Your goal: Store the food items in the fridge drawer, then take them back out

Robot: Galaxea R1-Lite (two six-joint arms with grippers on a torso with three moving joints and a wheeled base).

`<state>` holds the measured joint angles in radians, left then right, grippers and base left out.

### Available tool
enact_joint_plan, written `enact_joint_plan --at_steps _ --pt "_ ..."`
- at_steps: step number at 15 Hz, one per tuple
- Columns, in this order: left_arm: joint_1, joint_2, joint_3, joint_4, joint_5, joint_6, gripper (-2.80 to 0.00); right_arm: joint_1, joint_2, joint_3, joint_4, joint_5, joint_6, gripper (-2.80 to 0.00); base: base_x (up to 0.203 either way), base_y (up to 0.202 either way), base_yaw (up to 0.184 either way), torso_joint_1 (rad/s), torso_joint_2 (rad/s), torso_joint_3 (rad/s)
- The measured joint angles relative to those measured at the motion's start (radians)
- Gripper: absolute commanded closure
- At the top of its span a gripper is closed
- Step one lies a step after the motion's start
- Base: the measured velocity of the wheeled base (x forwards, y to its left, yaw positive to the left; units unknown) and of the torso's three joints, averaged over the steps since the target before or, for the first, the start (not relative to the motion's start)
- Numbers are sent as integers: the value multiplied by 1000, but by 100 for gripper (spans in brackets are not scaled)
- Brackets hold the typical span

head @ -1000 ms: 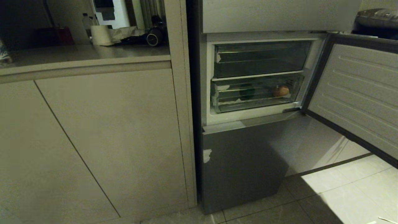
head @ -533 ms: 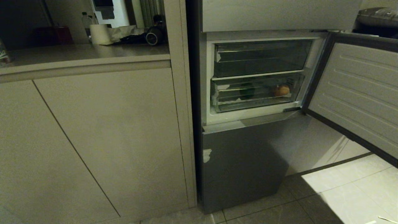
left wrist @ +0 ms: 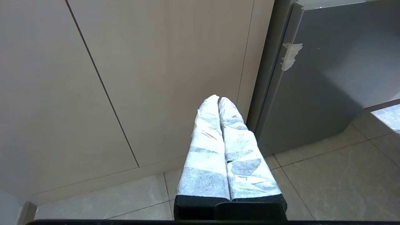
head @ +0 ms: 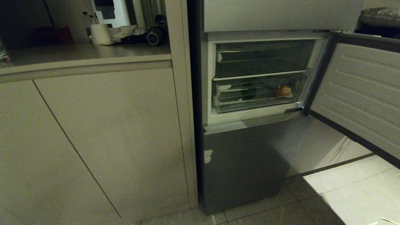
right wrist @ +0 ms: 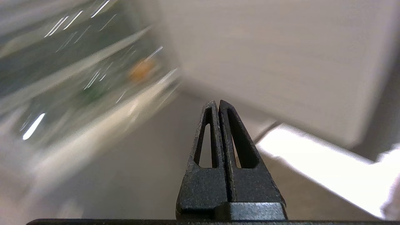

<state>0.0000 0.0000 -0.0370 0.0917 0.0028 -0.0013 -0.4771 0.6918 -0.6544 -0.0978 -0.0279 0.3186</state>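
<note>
The fridge stands with its middle door (head: 359, 93) swung open to the right. Inside, the lower clear fridge drawer (head: 231, 104) is pushed in. A small orange-brown food item (head: 282, 91) lies in it at the right, and a dark green thing (head: 249, 92) near its middle. Neither arm shows in the head view. My right gripper (right wrist: 217, 101) is shut and empty, in the air in front of the fridge, with the food item (right wrist: 142, 69) a blurred orange spot beyond it. My left gripper (left wrist: 218, 98), its fingers wrapped in white, is shut and empty, low before the cabinet.
An upper clear bin (head: 262, 59) sits above the drawer. Beige cabinet fronts (head: 109, 131) and a counter (head: 87, 51) with a paper roll (head: 100, 34) fill the left. The fridge's grey lower panel (head: 243, 168) is shut. Tiled floor (head: 343, 193) lies under the open door.
</note>
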Motion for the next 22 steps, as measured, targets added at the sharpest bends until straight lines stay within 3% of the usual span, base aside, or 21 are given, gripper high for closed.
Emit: enact_joint_plan --at_steps 4,7,10,12,16,22 --pt "0 0 0 0 0 0 0 -448 255 -92 -241 126 54 0 0 0 0 0 0 0" --pt "0 0 0 0 0 0 0 -678 383 -118 -441 193 100 0 0 0 0 0 0 0" --pt "0 0 0 0 0 0 0 -844 478 -147 -560 233 133 0 0 0 0 0 0 0" --pt "0 0 0 0 0 0 0 -900 539 -164 -593 251 148 0 0 0 0 0 0 0" --pt "0 0 0 0 0 0 0 -921 679 -198 -636 278 152 0 0 0 0 0 0 0" --pt "0 0 0 0 0 0 0 -917 869 -245 -678 430 154 0 0 0 0 0 0 0"
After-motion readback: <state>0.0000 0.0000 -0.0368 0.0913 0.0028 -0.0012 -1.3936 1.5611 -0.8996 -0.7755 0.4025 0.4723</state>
